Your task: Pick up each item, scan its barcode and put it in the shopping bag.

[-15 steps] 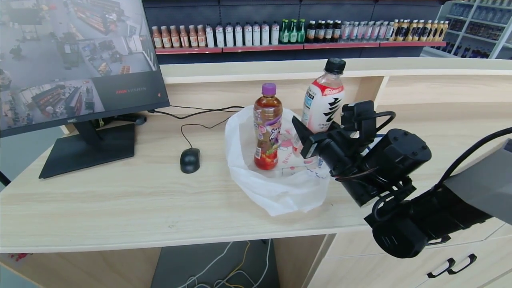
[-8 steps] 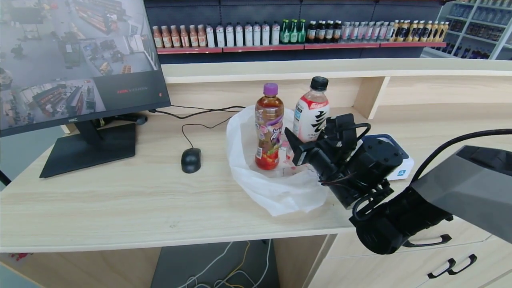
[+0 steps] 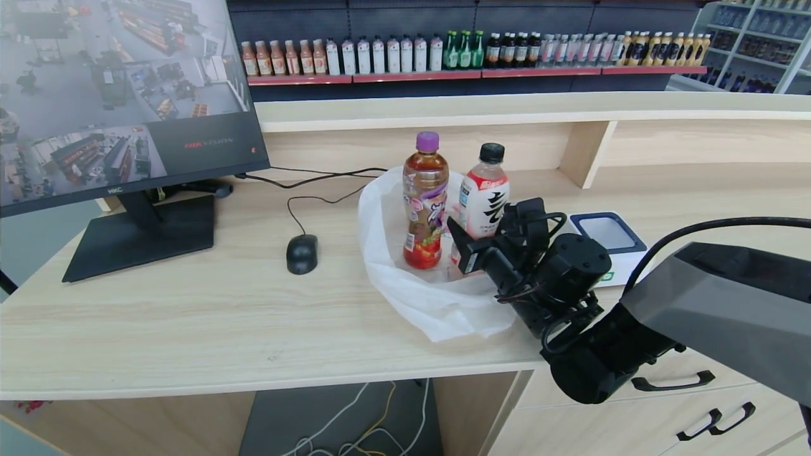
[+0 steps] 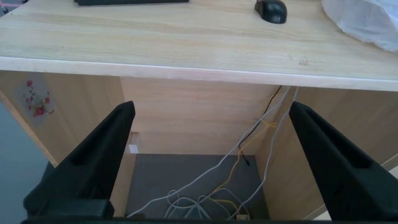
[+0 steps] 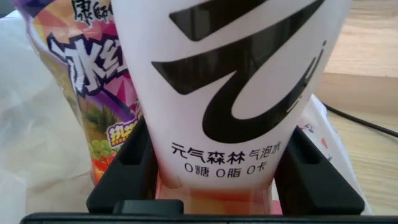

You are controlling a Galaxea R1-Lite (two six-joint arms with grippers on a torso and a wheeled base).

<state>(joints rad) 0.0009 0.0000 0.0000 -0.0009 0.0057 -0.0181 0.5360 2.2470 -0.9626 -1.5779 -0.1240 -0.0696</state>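
A white bottle (image 3: 484, 197) with a black cap and a bold black mark on its label stands upright in my right gripper (image 3: 464, 246), which is shut on its lower body. In the right wrist view the black fingers (image 5: 124, 168) press both sides of the white bottle (image 5: 242, 81). It is at the open white shopping bag (image 3: 437, 297), close beside a reddish tea bottle (image 3: 424, 199) with a purple cap that stands inside the bag. The white bottle's base is hidden behind the gripper. My left gripper (image 4: 211, 155) is open in front of the counter's front edge, holding nothing.
A white barcode scanner (image 3: 607, 235) with a dark window lies right of the bag. A black mouse (image 3: 301, 253) and its cable lie left of it, with a monitor (image 3: 120, 95) at far left. A raised ledge runs behind. Loose cables (image 4: 249, 180) hang under the counter.
My right gripper has lowered the white bottle at the bag, beside the tea bottle. The scanner has come into view.
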